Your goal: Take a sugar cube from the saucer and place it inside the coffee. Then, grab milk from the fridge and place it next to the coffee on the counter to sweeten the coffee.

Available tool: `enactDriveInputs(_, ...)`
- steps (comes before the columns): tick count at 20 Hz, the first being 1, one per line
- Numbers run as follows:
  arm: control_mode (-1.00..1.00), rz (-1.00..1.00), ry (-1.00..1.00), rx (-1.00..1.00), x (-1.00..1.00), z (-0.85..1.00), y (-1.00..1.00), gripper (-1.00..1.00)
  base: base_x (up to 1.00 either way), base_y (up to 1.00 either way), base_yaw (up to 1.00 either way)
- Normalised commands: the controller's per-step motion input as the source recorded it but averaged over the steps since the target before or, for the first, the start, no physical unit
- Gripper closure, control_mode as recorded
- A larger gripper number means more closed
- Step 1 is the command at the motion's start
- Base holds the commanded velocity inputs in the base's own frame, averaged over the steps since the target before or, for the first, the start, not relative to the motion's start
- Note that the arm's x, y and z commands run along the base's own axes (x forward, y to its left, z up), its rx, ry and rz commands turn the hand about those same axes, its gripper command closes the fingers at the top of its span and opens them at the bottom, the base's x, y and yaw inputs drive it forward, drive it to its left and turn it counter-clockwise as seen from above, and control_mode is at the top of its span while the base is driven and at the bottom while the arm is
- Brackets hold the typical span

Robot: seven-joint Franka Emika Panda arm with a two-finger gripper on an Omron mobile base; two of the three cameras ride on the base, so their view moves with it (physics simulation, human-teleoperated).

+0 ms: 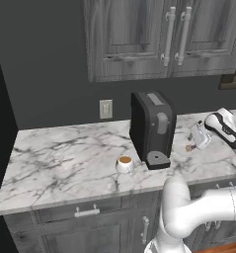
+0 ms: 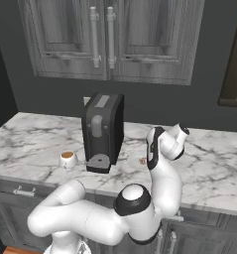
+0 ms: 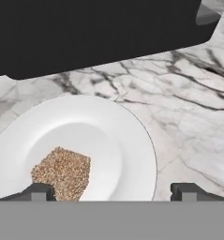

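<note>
While the claw [image 3: 113,191] hovers with its tips spread wide over the saucer [image 3: 127,140], a brown sugar cube [image 3: 63,172] lies on that plate beside the black coffee machine [image 1: 152,128], and the coffee [image 1: 125,163] stands on the marble bench [image 1: 60,158].

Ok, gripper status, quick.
Gripper: open, holding nothing, fingertips spread wide over the saucer beside the sugar cube.

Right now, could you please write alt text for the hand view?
A brown speckled sugar cube lies on a white saucer on the marble counter, with the open gripper above it. A black coffee machine looms behind.
</note>
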Motion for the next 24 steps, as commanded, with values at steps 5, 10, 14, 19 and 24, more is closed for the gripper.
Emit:
enactDriveInputs(5,-1.0,0.0,-0.01,0.0,-0.36,0.0,0.01,-1.0,0.0,0.0,0.0)
enactDriveInputs(10,-1.0,0.01,-0.03,-0.03,-0.37,-0.01,0.11,-1.0,0.0,0.0,0.0)
enactDriveInputs(14,-1.0,0.03,0.0,-0.06,-0.12,-0.03,0.22,-1.0,0.0,0.0,0.0)
enactDriveInputs(19,-1.0,0.0,0.0,-0.03,0.01,0.0,0.11,-1.0,0.0,0.0,0.0)
enactDriveInputs(24,-1.0,0.0,0.0,-0.03,0.02,0.0,0.0,-1.0,0.0,0.0,0.0)
